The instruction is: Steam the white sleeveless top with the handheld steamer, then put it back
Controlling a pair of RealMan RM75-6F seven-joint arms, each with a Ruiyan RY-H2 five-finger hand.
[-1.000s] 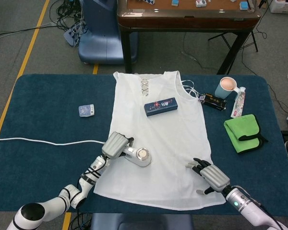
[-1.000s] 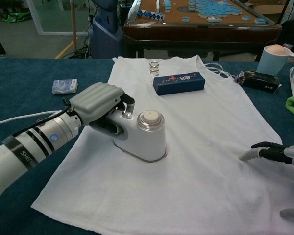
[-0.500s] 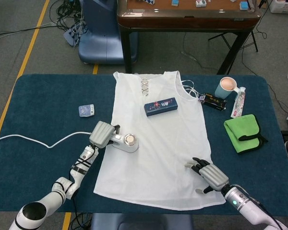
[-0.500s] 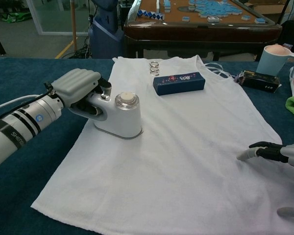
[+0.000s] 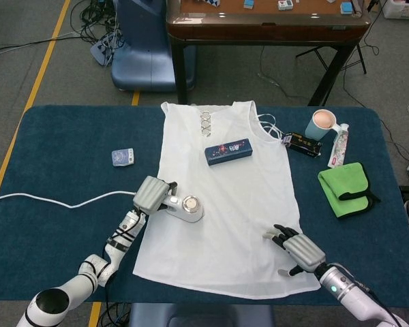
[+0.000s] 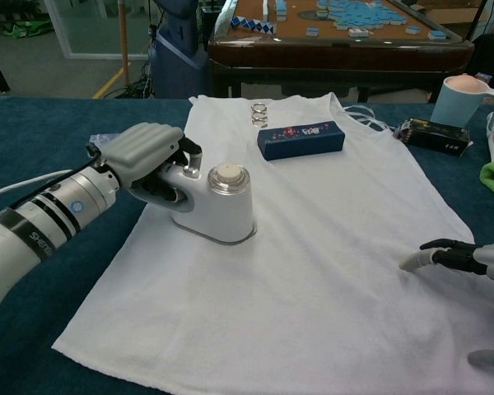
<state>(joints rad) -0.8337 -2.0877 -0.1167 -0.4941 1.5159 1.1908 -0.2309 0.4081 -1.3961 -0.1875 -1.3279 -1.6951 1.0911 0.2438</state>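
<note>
a: where is the white sleeveless cotton top (image 5: 225, 197) now?

b: it lies flat on the dark blue cloth-covered table (image 5: 61, 225), neck away from the robot. a dark blue rectangular box (image 5: 228, 151) lies on its chest part, and it looks to me like a weight against sliding.

a: and the white handheld steamer with the round metal cap (image 6: 218, 206)?

b: the left hand (image 6: 144, 160) has its fingers wrapped around the handle. the flat base sits on the fabric near the left edge of the top, so the steam goes straight into the cloth.

a: what does the right hand (image 5: 296, 248) do?

b: it holds nothing. it lies near the lower right hem with dark fingers (image 6: 445, 251) spread on the fabric, i think to keep the cloth stretched. the steaming seems in progress; the return step is not yet done.
</note>
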